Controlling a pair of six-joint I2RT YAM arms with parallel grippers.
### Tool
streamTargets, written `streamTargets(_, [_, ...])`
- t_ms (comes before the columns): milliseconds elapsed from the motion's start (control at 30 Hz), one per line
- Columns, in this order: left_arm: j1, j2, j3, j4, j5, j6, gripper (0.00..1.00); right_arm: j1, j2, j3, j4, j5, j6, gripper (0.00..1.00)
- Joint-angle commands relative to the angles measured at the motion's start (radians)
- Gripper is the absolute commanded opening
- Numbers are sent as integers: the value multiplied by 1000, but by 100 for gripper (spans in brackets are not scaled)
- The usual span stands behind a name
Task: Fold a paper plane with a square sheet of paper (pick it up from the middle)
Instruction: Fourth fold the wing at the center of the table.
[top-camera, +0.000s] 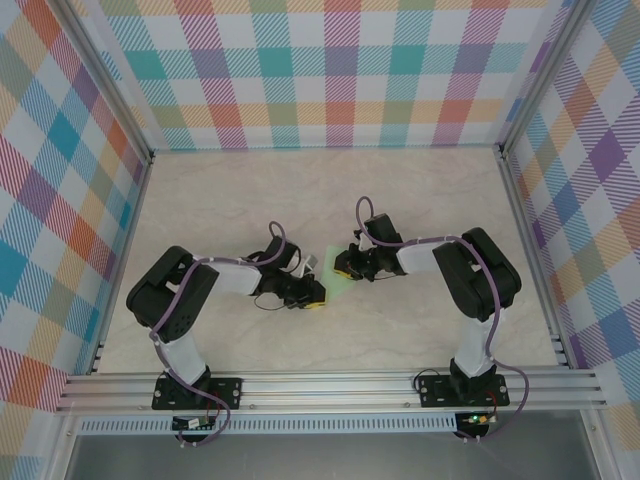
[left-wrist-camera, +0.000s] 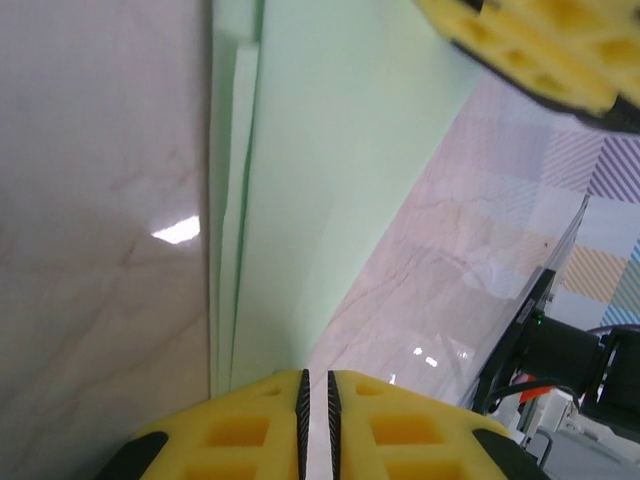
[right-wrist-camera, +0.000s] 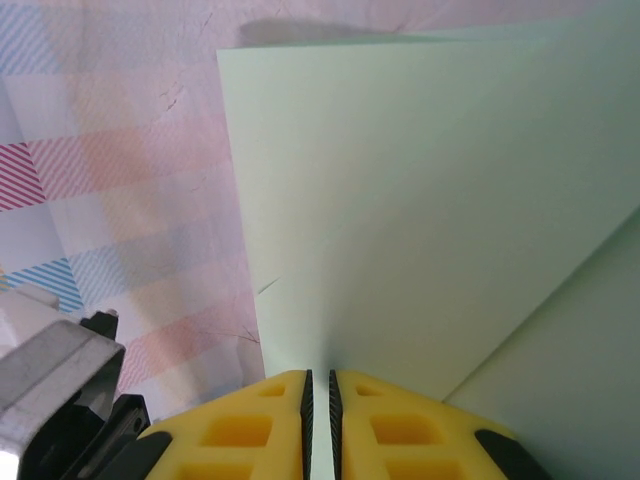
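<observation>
Two grippers, each slightly open: left fingers (left-wrist-camera: 306, 390) at folded paper edge, right fingers (right-wrist-camera: 307, 386) over the paper (top-camera: 336, 272); wide tabletop (top-camera: 300, 190) around

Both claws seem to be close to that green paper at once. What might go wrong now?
The thin paper lies on the table under the right gripper, with the left gripper at its edge; snagging it might tear it. Its folded layers, seen stacked in the left wrist view, might slip out of line.

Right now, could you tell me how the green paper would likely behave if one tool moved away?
Lying on the table by the left tool and right tool, the green paper looks thin and would probably stay there. Its folded layers may stiffen it slightly along the creases. It seems very light, likely sliding easily on the glossy table.
</observation>
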Motion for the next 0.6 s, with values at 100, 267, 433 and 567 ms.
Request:
streamTargets(100, [-9,-43,-63,-207,-6,45,15,0,55,-30,-57,49,-1,16])
streamTargets(267, [-6,-90,-64,-199,-25,30,14,1,46,-24,-54,32,-3,16])
streamTargets(433, [-4,-223,-30,-234,-160,23,12,1,29,-5,-65,16,-12,17])
streamTargets(567, [-3,-241,39,-292,-300,29,12,3,7,30,-83,4,-21,18])
